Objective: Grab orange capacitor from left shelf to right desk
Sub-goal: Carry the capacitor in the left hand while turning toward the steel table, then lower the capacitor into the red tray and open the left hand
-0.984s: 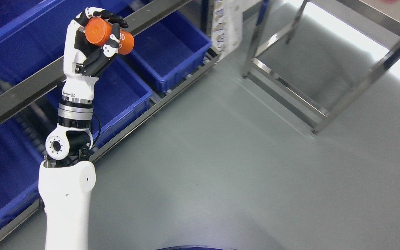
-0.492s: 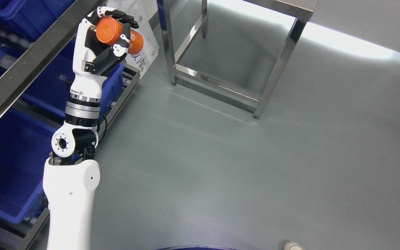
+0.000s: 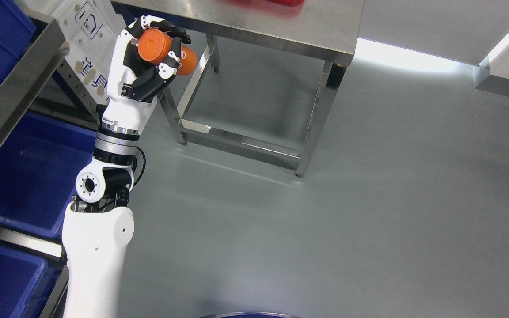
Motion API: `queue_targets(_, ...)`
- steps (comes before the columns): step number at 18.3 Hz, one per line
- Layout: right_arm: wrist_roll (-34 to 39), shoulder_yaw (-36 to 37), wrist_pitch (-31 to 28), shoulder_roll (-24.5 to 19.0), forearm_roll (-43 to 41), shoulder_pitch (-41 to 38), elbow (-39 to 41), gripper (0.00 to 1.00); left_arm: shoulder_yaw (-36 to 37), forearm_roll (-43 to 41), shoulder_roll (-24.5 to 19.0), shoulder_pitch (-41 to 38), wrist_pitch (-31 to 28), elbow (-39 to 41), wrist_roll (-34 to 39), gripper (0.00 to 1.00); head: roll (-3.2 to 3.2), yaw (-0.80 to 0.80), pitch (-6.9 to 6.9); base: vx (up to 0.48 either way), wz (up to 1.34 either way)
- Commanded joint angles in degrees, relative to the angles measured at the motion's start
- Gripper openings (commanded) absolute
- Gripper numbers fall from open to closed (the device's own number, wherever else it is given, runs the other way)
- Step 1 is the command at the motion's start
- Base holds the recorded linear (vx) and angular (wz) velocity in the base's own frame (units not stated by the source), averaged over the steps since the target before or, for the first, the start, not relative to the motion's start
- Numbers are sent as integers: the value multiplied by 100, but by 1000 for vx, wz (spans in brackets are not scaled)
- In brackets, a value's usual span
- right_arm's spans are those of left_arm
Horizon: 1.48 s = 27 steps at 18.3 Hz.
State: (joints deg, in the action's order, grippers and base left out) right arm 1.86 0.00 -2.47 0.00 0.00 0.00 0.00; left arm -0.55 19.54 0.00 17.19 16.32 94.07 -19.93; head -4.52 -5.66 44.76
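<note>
The orange capacitor (image 3: 166,51) is up in the air, held in the robot's left hand (image 3: 146,66). It is a short round can, and it lies on its side with one flat end facing the camera. The fingers (image 3: 172,33) are curled around it, with black fingers over the top and a white-tipped finger (image 3: 168,62) across the front. The hand is raised high on the left arm (image 3: 100,221), which comes up from the bottom left.

Just behind the hand is the corner of a shiny metal desk (image 3: 281,26). The capacitor shows in front of the desk's near left edge and is not resting on it. Something red and blurry (image 3: 276,2) sits at the far edge of the desk top.

To the left is the shelf (image 3: 11,97) with blue bins (image 3: 24,176). A white sign (image 3: 89,48) hangs by the shelf. The grey floor (image 3: 347,212) is below.
</note>
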Motion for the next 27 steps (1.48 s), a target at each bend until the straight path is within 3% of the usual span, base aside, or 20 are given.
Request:
queue_targets(1,-2,62,0,100,0,9,193,100,266,-3,-100,-23,90,-20,-20,4,0,0,0,471,-81)
queue_targets(10,-2,62,0,100,0,9,193,100,1021,-20,-100,407,126,-81,68,4,0,0,0,442,21)
queue_targets(20,-2,62,0,100,0,9,193,100,1347,-916,-100,372,-50,-1196,77,4,0,0,0,348,-67)
queue_targets(27,-2,62,0,100,0,9,193,100,1338,-1040,-100,443,-50,-1654,94,4,0,0,0,132,-99)
